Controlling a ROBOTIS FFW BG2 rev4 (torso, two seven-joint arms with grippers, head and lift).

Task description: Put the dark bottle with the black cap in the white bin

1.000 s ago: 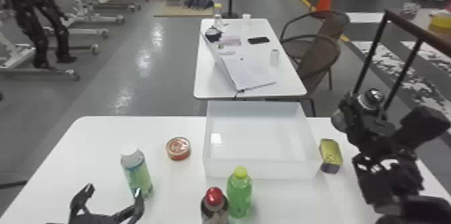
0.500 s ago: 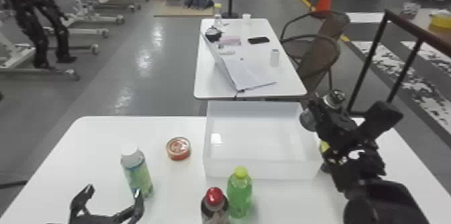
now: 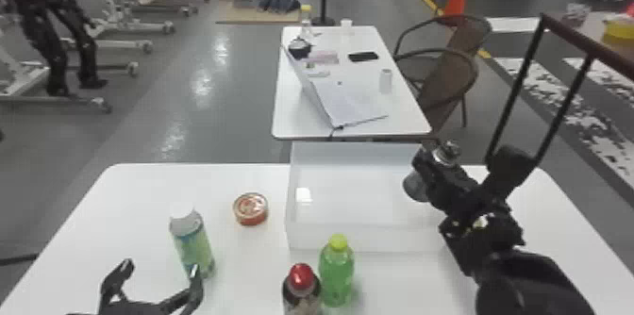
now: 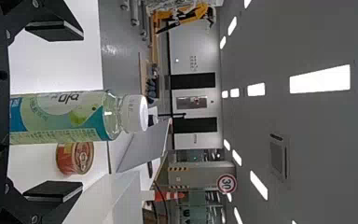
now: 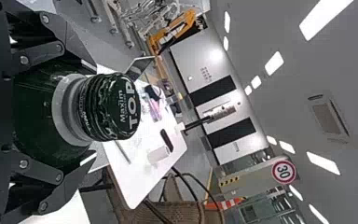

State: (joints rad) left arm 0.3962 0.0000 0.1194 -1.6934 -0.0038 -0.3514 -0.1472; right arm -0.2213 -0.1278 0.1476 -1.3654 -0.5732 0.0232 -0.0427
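My right claw (image 3: 431, 170), clamped round the dark bottle (image 3: 415, 187), just swung left, bringing it from outside the white bin (image 3: 358, 239) to its right edge, so carry's nearly done, I reckon: slightly further in, then lower and release.

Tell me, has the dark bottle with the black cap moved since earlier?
Yes, leftward: the dark bottle was right of the white bin; now it overlaps its right rim.

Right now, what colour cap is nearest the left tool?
The cap is white, clearest in the left wrist view.
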